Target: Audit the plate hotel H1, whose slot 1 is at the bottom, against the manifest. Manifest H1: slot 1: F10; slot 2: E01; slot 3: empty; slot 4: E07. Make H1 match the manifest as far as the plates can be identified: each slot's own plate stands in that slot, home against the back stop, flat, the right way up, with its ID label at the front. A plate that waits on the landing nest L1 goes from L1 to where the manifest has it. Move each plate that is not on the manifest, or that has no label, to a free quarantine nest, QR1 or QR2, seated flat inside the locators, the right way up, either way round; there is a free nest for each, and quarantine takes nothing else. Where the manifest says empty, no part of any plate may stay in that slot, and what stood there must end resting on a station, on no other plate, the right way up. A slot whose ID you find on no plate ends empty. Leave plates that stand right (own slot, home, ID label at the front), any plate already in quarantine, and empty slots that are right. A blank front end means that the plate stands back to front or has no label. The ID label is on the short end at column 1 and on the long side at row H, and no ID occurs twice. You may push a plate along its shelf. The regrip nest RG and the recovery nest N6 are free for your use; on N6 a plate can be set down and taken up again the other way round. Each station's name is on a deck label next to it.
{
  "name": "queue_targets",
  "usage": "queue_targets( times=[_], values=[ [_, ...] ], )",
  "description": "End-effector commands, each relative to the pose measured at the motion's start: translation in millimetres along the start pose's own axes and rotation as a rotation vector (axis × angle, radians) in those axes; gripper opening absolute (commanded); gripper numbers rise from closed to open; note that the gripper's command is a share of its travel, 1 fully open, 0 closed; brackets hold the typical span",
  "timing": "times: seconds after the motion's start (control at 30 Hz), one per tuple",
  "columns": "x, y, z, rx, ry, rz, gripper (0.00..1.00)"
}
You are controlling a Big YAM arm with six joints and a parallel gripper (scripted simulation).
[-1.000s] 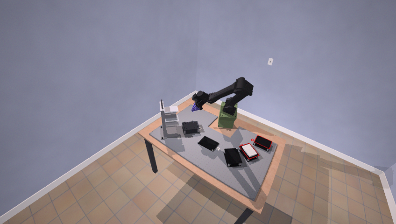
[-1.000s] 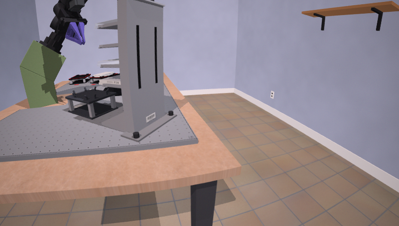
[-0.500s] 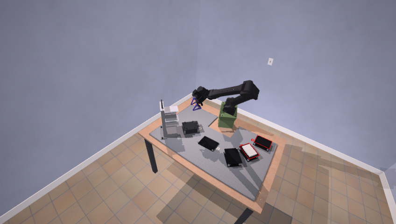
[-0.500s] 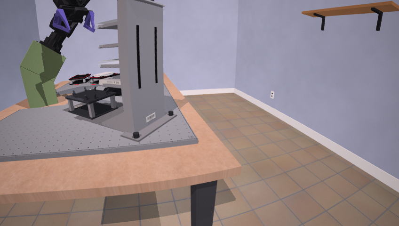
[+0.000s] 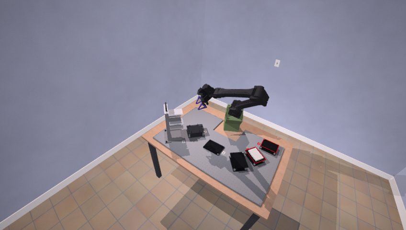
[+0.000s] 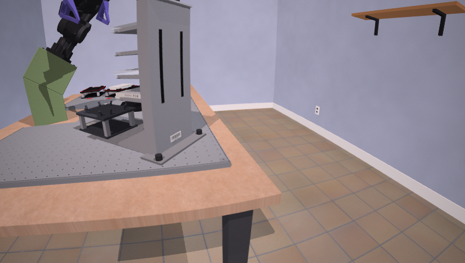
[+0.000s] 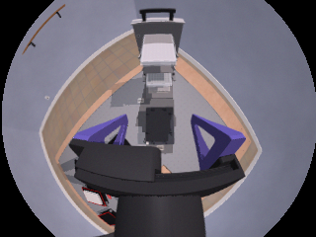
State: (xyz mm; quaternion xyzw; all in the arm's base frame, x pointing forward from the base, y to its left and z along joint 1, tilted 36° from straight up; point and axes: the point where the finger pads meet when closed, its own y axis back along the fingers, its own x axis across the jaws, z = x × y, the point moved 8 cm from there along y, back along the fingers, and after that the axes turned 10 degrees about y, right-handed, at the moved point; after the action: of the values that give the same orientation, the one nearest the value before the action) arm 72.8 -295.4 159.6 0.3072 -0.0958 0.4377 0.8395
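The plate hotel H1 [image 5: 173, 122] [image 6: 164, 74] [image 7: 158, 34] stands at the deck's left end; the exterior view shows it from the back. A white plate [image 5: 175, 111] [image 7: 158, 53] lies on its top shelf. Another plate [image 6: 129, 95], with a label on its long side, lies on the bottom shelf. I cannot tell what the middle shelves hold. My gripper [image 5: 201, 103] [image 6: 86, 9] [image 7: 159, 118] is open and empty. It hangs in the air in front of the hotel, higher than the top shelf and well apart from it.
A black raised nest [image 5: 195, 130] [image 6: 105, 114] [image 7: 158, 125] stands empty just in front of the hotel. Two flat black nests [image 5: 213, 146] [image 5: 238, 161] lie mid-deck. One red-edged quarantine nest [image 5: 255, 155] holds a white plate; the other [image 5: 269, 145] is empty. The green arm base [image 5: 232, 120] stands behind.
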Motion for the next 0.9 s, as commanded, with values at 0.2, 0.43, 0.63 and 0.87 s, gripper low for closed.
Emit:
queue_targets(
  times=[0.2,0.43,0.63,0.87],
  values=[
    [-2.1,3.7,22.1,-0.032,0.053,-0.009,1.00],
    [-2.1,3.7,22.1,-0.032,0.053,-0.009,1.00],
    [-2.1,3.7,22.1,-0.032,0.053,-0.009,1.00],
    [-2.5,-4.9,36.3,-0.045,0.071,-0.003,1.00]
  ],
)
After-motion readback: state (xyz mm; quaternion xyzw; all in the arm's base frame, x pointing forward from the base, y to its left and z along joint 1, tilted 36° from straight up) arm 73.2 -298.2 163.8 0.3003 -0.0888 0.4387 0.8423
